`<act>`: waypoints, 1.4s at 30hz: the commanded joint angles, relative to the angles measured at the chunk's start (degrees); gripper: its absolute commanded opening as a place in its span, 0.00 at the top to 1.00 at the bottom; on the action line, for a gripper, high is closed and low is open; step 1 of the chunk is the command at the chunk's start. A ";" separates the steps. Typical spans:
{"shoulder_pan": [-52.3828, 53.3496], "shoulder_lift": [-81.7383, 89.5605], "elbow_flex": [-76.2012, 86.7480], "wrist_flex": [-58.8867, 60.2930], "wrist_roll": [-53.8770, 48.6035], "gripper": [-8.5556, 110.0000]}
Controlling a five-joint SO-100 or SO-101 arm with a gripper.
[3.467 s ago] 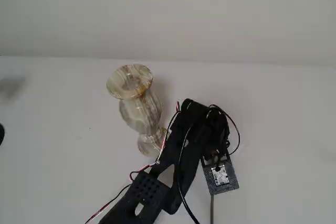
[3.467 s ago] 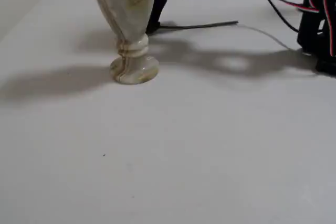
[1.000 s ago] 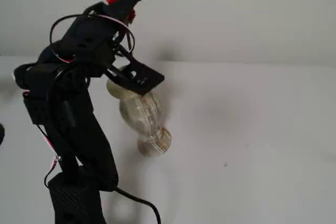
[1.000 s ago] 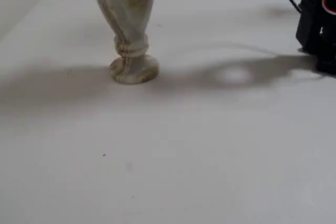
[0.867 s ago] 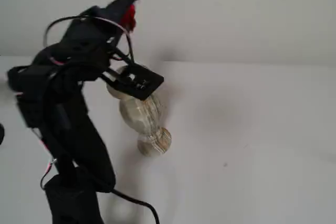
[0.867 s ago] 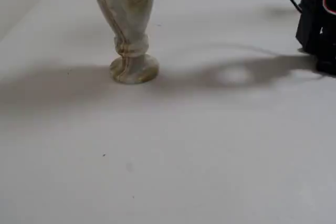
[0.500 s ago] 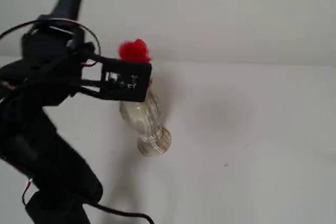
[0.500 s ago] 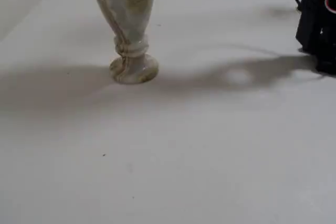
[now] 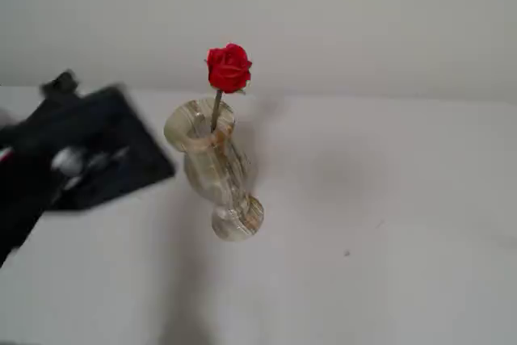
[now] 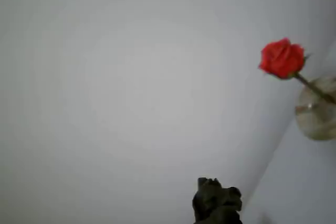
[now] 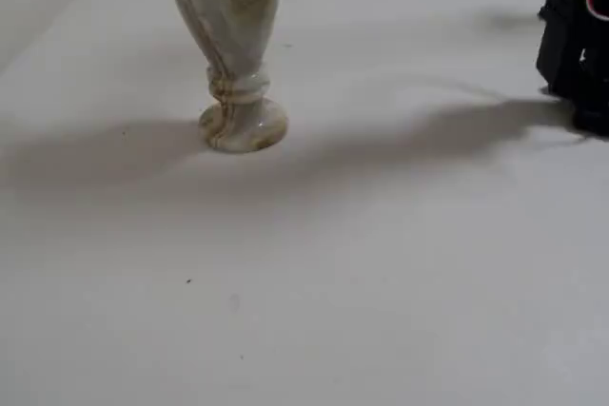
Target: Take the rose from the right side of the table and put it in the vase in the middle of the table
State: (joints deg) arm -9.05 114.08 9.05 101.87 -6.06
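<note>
The red rose (image 9: 229,67) stands upright in the vase (image 9: 212,169), its thin stem going down through the flared rim, with nothing holding it. The marbled cream vase stands on the white table (image 9: 371,199). My arm (image 9: 77,151) is a blurred black shape to the left of the vase, apart from it. In the wrist view the rose (image 10: 282,57) and the vase rim (image 10: 316,116) sit at the right edge. One dark fingertip (image 10: 216,200) pokes in from the bottom, well away from them. The other fixed view shows only the vase's lower body and foot (image 11: 243,126).
The arm's black base with wires (image 11: 576,40) stands at the right edge of the table (image 11: 381,263) in a fixed view. A pale wall rises behind the table. Broad soft shadows lie across the surface around the vase.
The rose has gone from my gripper into the vase and stands there free. My arm has swung away to the left and down, clear of the vase.
</note>
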 commanded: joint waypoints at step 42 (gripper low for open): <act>13.54 76.29 164.27 -35.77 -6.94 0.93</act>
State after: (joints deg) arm 4.92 189.58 172.79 68.29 -12.92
